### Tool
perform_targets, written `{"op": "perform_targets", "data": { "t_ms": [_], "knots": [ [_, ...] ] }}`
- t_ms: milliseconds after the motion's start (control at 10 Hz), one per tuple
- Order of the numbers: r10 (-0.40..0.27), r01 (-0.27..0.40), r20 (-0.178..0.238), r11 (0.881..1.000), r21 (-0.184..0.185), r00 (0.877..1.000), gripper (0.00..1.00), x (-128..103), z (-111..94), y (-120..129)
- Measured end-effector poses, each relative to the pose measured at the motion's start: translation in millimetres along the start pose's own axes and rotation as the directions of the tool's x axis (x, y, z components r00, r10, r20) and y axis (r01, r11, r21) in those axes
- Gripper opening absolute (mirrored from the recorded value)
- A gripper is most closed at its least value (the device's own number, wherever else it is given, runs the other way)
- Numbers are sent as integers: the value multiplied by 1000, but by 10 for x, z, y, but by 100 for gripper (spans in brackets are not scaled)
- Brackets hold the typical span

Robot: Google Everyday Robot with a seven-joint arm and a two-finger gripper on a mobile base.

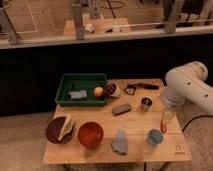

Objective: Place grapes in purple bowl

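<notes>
Grapes (107, 90): sitting just beside orange fruit (98, 92) at green tray's (82, 76) right edge; long axis indiscernible. Purple bowl (53, 131): lying front-left. Gripper (165, 121): hanging, fingers parted, over table's (150, 150) right side.

Bench (100, 152) layout, with the hand (166, 120) over its right side
Grapes (112, 90) lie at the back, just right of the tray (87, 84). The shallow bowl (52, 131) sits front left, with the deeper bowl (90, 135) just to its right.
</notes>
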Motion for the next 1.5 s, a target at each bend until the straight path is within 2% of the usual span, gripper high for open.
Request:
{"op": "perform_targets", "data": {
  "t_ms": [1000,1200,1300,1500],
  "knots": [
    [0,0,1,1000,2,1000,80,-3,-2,-5],
    [-43,41,31,998,42,999,80,-129,-53,-155],
    [-80,76,70,995,67,994,80,-320,-67,-340],
    [-145,129,161,986,109,976,80,-651,-88,-645]
  ]
}}
